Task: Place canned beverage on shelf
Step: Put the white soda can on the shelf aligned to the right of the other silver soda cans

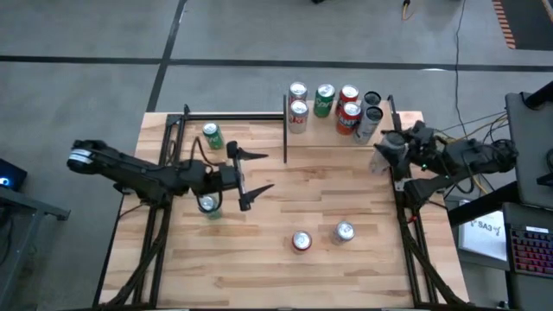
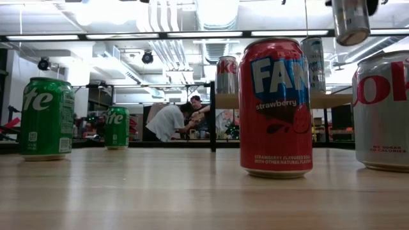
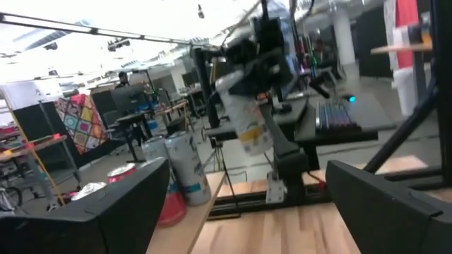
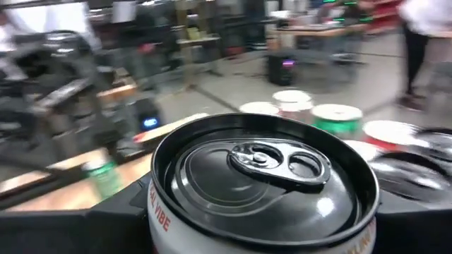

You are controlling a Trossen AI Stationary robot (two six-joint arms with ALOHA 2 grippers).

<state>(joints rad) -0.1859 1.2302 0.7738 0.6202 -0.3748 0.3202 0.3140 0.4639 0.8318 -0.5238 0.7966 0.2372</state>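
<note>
Overhead, left gripper point(image 1: 257, 173) jaws released; right gripper's point(image 4: 258, 212) wrist-view grasp on can point(image 4: 258, 183)

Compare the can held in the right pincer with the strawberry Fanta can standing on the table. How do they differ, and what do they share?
The held can is silver-grey with a black lid; the Fanta can is red with white lettering on a blue patch.
The held can hangs in the air, gripped by the right pincer beside the shelf; the Fanta can rests on the table, untouched.
The held can looks tilted; the Fanta can stands upright.
Both are unopened-looking beverage cans.
</note>
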